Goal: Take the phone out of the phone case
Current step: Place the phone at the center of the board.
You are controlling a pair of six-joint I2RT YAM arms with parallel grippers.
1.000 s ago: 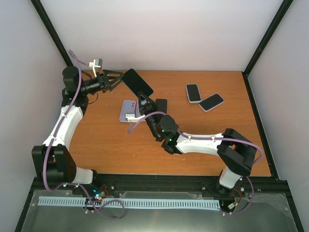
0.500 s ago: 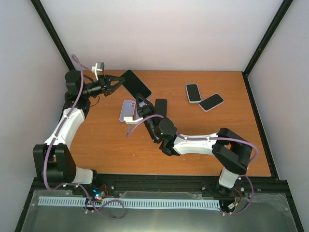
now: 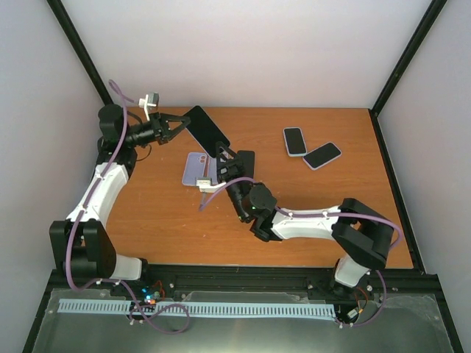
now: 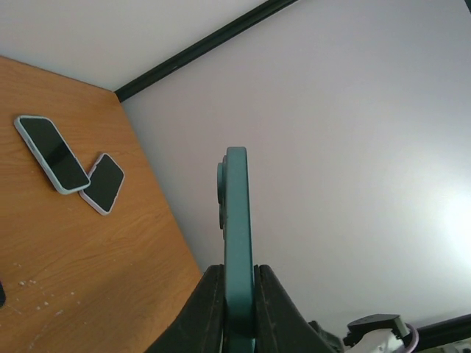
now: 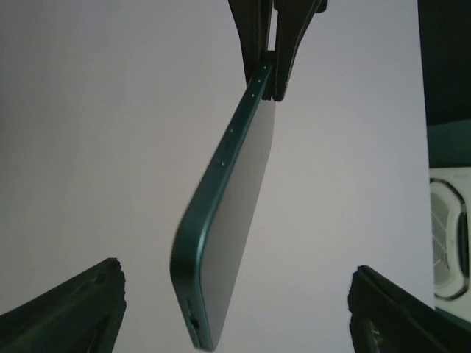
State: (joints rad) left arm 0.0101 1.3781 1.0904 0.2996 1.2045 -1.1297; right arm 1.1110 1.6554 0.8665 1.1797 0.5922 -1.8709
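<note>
The phone in its dark green phone case [image 3: 207,130] is held up in the air over the back left of the table. My left gripper [image 3: 175,126] is shut on one end of it. In the left wrist view the case's edge [image 4: 236,220] stands straight up out of the left gripper [image 4: 238,271]. My right gripper [image 3: 225,156] is open just under the phone's other end. In the right wrist view the phone [image 5: 228,220] hangs free between the spread fingers [image 5: 73,312], touching neither.
An empty lavender phone [image 3: 197,168] case lies on the table under the arms, with a black phone [image 3: 246,160] beside it. Two more phones [image 3: 294,141] [image 3: 322,155] lie at the back right. Walls close off the table's back and sides.
My left gripper closed on the phone's end. My right gripper, shut on the phone before, opened and dropped back slightly from it.
</note>
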